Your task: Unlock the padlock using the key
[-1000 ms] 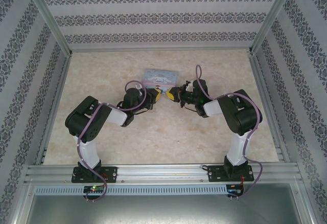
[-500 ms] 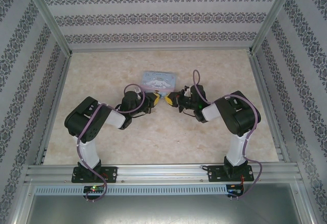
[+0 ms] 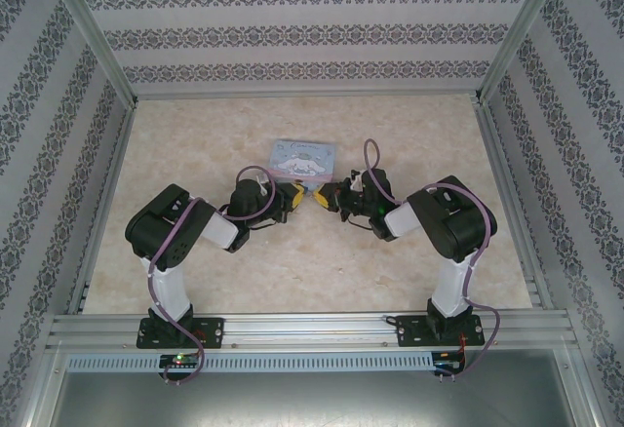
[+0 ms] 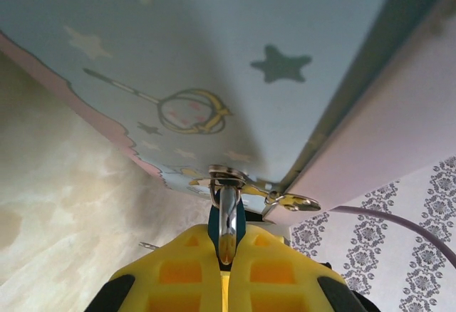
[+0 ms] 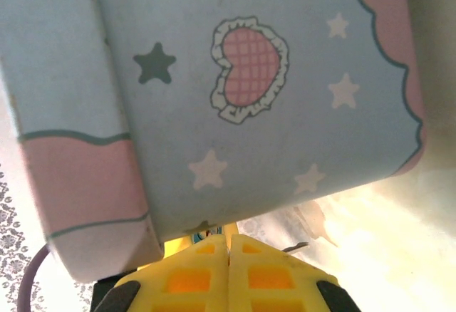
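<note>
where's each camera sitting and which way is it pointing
top external: above and behind the arms, looking down at the table; both arms show, left gripper and right gripper close together by the tin box.
left wrist: on the left arm, looking along its yellow fingers, shut on the padlock at the box's corner.
right wrist: on the right arm, looking along its shut yellow fingers at the box's blue-pink side.
shared: both wrist views see the box close up.

We look down on a pale marbled bench [image 3: 195,125]; lying on it near the middle is a flat blue-and-pink cartoon tin [image 3: 305,155].
</note>
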